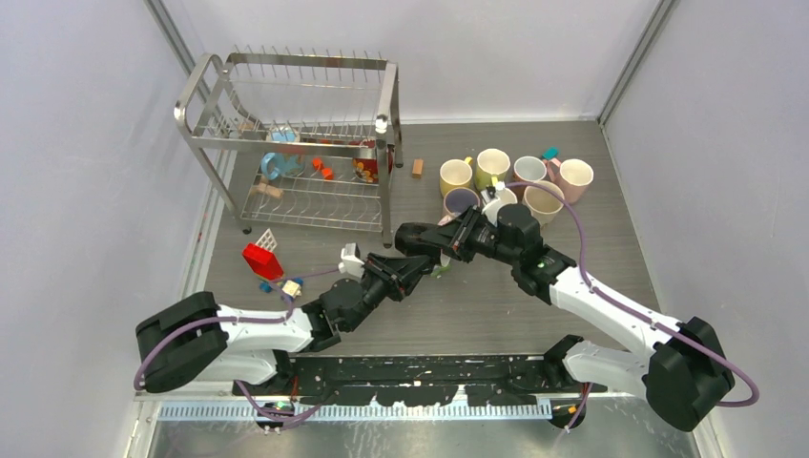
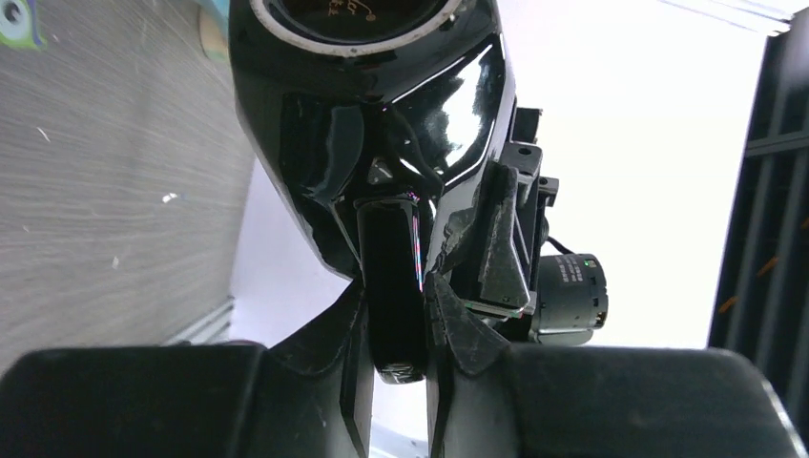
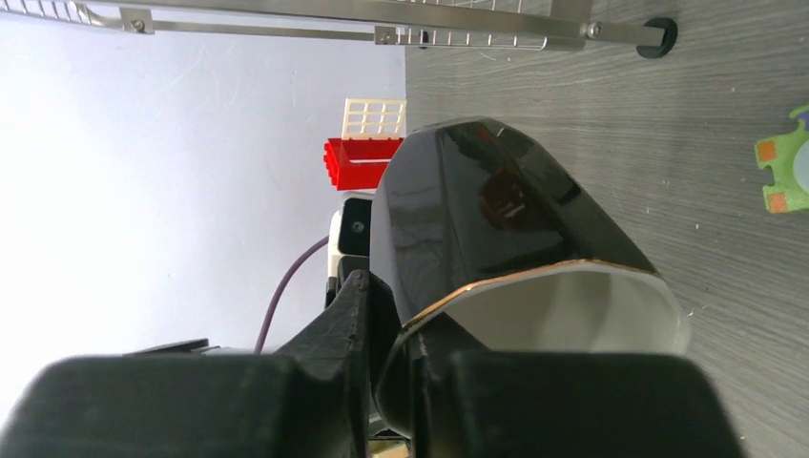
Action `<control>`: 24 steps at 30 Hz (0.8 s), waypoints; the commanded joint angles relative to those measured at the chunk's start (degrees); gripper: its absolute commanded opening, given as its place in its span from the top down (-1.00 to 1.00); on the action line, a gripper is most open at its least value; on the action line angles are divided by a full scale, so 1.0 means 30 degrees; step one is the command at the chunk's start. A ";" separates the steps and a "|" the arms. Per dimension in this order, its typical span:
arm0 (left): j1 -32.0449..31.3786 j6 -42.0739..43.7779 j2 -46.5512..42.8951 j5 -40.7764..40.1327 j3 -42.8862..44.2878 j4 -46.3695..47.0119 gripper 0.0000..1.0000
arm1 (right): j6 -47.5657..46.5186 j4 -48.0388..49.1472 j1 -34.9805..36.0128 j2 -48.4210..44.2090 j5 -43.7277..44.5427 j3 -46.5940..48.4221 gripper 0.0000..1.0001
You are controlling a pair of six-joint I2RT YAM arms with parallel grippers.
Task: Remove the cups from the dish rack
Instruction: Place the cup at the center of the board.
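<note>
A black cup [image 1: 421, 247] with a white inside and gold rim hangs between both arms over the table's middle. My left gripper [image 2: 396, 324] is shut on its handle [image 2: 393, 277], with the cup's body [image 2: 372, 95] above it. My right gripper [image 3: 391, 324] is shut on the rim wall of the same cup [image 3: 487, 219], one finger inside and one outside. The dish rack [image 1: 382, 105] stands at the back left, with a light blue cup [image 1: 280, 160] on its lower tier. Several pastel cups stand at the back right, among them yellow [image 1: 456, 176], lime [image 1: 492, 166] and pink [image 1: 574, 178].
A red toy block [image 1: 261, 260] and small blocks [image 1: 291, 286] lie behind the left arm. A wooden block [image 1: 417, 168] sits beside the rack. A green puzzle piece [image 3: 787, 172] lies on the table. The rack's foot [image 3: 658, 36] shows in the right wrist view.
</note>
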 commanded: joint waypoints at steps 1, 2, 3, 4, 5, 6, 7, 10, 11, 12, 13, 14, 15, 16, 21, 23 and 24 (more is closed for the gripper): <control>0.0155 -0.0352 0.0518 0.0811 -0.0132 0.3624 0.90 | -0.0667 0.0099 0.0057 -0.0762 0.1223 0.0728 0.89; 0.0215 -0.0389 0.0630 0.1170 -0.0112 0.3650 0.77 | -0.0839 -0.0185 0.0066 -0.0874 0.1387 0.0833 0.98; 0.0307 -0.0463 0.0710 0.1655 -0.0043 0.3386 0.63 | -0.1025 -0.0587 0.0075 -0.0954 0.1532 0.0996 0.98; 0.0474 -0.0498 0.0716 0.2254 0.0064 0.2903 0.49 | -0.1246 -0.1044 0.0080 -0.1048 0.1671 0.1196 0.99; 0.0563 -0.0510 0.0655 0.2790 0.0158 0.1947 0.32 | -0.1490 -0.1507 0.0080 -0.1140 0.1863 0.1418 0.99; 0.0603 -0.0471 0.0504 0.3172 0.0225 0.1181 0.20 | -0.1740 -0.1994 0.0055 -0.1221 0.2016 0.1655 0.99; 0.0623 -0.0265 0.0236 0.3384 0.0222 0.0554 0.11 | -0.2060 -0.2446 0.0062 -0.1316 0.2204 0.1871 0.99; 0.0888 0.0425 -0.0773 0.4034 0.0055 -0.1487 -0.11 | -0.2740 -0.4172 0.0060 -0.1600 0.2815 0.2559 0.99; 0.1072 0.0744 -0.1227 0.4320 -0.0011 -0.2207 -0.29 | -0.2955 -0.4674 0.0067 -0.1674 0.3007 0.2797 0.99; 0.1256 0.1074 -0.1829 0.4564 -0.0042 -0.3213 -0.43 | -0.3179 -0.5217 0.0075 -0.1720 0.3225 0.3072 0.99; 0.1459 0.1573 -0.2458 0.4851 0.0006 -0.4411 -0.52 | -0.3431 -0.6118 0.0075 -0.1770 0.3402 0.3360 0.99; 0.1667 0.2192 -0.3203 0.5165 0.0143 -0.5700 -0.56 | -0.3693 -0.6961 0.0083 -0.1769 0.3644 0.3747 0.99; 0.1880 0.2928 -0.3981 0.5410 0.0329 -0.7117 -0.61 | -0.3971 -0.7766 0.0062 -0.1747 0.3891 0.4114 0.99; 0.2115 0.3782 -0.4799 0.5598 0.0590 -0.8558 -0.69 | -0.4313 -0.8716 0.0071 -0.1729 0.4170 0.4522 0.99; 0.3930 0.7786 -0.8204 0.6689 0.2324 -1.5052 -0.99 | -0.5857 -1.3191 0.0078 -0.1830 0.6031 0.6286 0.99; 0.5099 0.9358 -0.8854 0.7622 0.3127 -1.6598 -0.99 | -0.6231 -1.4619 0.0080 -0.1830 0.6959 0.6731 0.99; 0.5561 1.0192 -0.8884 0.8313 0.3694 -1.7477 -0.99 | -0.6379 -1.5296 0.0080 -0.1868 0.7396 0.6875 0.99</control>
